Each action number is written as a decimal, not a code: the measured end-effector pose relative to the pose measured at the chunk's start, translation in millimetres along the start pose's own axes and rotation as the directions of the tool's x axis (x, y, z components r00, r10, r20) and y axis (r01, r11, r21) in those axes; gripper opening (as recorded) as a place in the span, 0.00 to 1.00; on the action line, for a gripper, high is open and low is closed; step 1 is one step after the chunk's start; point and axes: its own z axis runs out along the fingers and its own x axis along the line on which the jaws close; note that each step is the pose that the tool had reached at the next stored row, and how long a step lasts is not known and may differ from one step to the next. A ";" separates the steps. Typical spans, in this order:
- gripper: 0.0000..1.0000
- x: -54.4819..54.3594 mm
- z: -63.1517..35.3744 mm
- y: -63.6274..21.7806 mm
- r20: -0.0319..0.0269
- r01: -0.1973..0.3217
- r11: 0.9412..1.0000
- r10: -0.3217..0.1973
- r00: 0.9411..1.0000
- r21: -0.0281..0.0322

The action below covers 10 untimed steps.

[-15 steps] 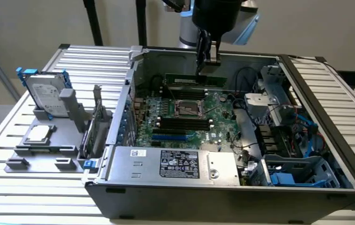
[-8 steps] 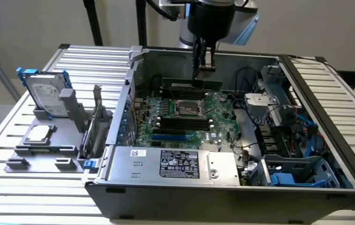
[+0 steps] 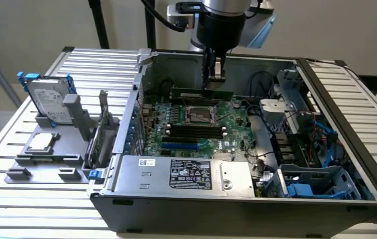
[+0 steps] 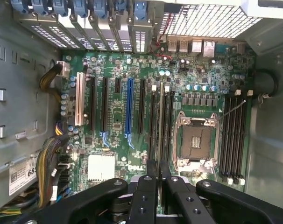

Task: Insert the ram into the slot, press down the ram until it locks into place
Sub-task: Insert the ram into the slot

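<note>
My jaws clenched on the ram [image 3: 188, 92] [image 4: 160, 126], gripped at its top edge near mid-length, stick level. It hangs inside the open PC case [image 3: 175, 69], above the motherboard [image 3: 235, 124], not seated. In the wrist view the ram shows edge-on, running straight out from my jaws over a bank of black sockets. The slot [image 4: 166, 121] [image 3: 195, 130] is in that bank, can't tell which row the ram lines up with. White end clips [image 4: 154, 87] at the bank's far end. CPU socket [image 4: 196, 140] just beside the bank on one side, blue slot [image 4: 129, 109] near on the other. Second bank of black sockets [image 4: 235, 135] past the CPU socket, thin wire [image 4: 232, 109] lying slantwise across it. Cable bundle [image 4: 50, 163] at the board's edge, well apart from the ram. Power supply [image 3: 188, 174] along the case's near side. Hard drive [image 3: 46, 99] upright in a grey holder on the slatted worktop [image 3: 16, 199], outside the case on the exterior view's left
</note>
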 end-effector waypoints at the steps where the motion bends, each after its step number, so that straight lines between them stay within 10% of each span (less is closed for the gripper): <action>1: 0.13 -0.2 1.8 0.0 0.000 0.000 1.000 0.000 1.000 0.000; 10: 0.13 -0.8 18.3 -0.6 0.000 0.000 1.000 0.000 1.000 0.000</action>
